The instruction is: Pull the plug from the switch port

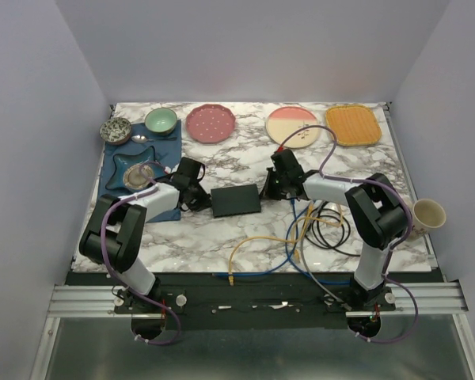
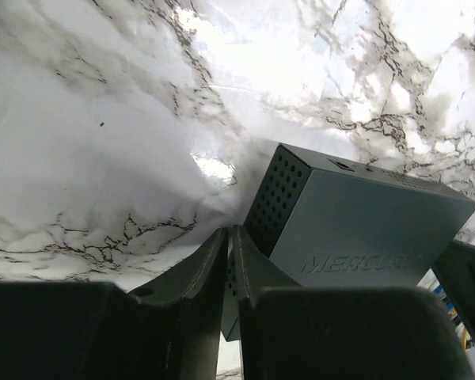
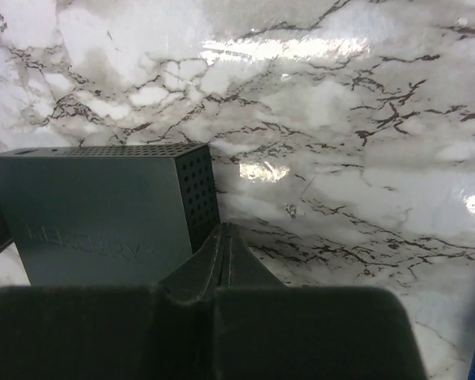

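Switch point(image 1: 236, 201) lay flat near the middle of a glossy white marble-patterned bench point(image 1: 198, 245) veined in grey and black. Plain pale lavender walls point(image 1: 32, 119) closed the bench in on the left, far and right sides.

The switch's long axis ran almost parallel to the near edge, its right end turned slightly toward the far edge. Its perforated short ends faced left and right, and its lettered broad face point(image 2: 364, 237) was turned up. Which long edge carried the sockets could not be told.

The left arm's point(image 1: 154, 202) jaws were at the switch's left end with a thin slit between them; whether they pinched its corner could not be told. The right arm's point(image 1: 324, 188) jaws were pressed together, their tips just beside the right end point(image 3: 198, 190).

Along the far edge stood a speckled bowl point(image 1: 115, 131), a green bowl point(image 1: 161, 121) showing its plain inside, a dotted pink plate point(image 1: 210, 123), a cream and pink plate point(image 1: 292, 127) and an orange tray point(image 1: 353, 125). A blue mat point(image 1: 165, 150) in the far-left corner carried a spoon point(image 1: 140, 138) and a blue dish point(image 1: 125, 162), with a small round bowl point(image 1: 139, 176) on the dish's near part. A cream cup point(image 1: 427, 214) sat at the right edge. Yellow point(image 1: 257, 240), blue point(image 1: 291, 257) and black point(image 1: 340, 237) cables lay loose toward the near-right corner.
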Robot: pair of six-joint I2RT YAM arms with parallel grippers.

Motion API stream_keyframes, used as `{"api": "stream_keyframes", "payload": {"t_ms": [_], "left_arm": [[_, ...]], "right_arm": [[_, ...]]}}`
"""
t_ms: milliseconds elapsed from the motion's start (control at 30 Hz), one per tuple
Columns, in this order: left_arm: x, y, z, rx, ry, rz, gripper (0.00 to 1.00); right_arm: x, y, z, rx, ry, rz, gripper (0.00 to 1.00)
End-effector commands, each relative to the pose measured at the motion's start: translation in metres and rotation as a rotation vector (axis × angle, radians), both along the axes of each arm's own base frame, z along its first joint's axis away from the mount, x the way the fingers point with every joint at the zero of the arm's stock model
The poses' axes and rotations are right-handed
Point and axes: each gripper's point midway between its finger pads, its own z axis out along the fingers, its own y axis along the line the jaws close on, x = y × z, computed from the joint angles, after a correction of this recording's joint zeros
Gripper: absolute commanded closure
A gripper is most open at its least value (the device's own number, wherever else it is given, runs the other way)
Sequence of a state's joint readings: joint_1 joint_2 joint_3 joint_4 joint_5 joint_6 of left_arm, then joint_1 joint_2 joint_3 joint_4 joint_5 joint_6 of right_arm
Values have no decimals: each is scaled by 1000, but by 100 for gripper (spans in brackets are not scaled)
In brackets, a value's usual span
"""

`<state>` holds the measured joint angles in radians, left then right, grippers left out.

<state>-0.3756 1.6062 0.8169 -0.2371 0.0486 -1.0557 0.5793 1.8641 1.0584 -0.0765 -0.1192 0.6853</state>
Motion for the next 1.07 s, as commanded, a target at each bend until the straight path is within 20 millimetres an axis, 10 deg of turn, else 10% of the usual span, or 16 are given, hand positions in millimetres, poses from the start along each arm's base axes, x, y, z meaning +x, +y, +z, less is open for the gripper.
{"api": "stream_keyframes", "payload": {"t_ms": [0,200,433,700,833,1033], "left_arm": [[3,-19,8,-59,-16,-48,75],[25,2,47,27,-116,-47,44],[47,26,124,154,-336,-66,1],[28,29,136,142,-415,-112,1],[19,33,131,149,-419,-125,1],[12,38,135,168,-437,-133,1]], "right_arm": [[-76,37,-14,73,199,165,99],[-35,12,38,-35,-55,50,84],[-2,-41,153,-161,-427,-95,60],[-30,-67,211,-54,-613,-132,50],[-45,-72,214,28,-688,-137,0],[-47,-83,215,-14,-735,-131,0]]}}
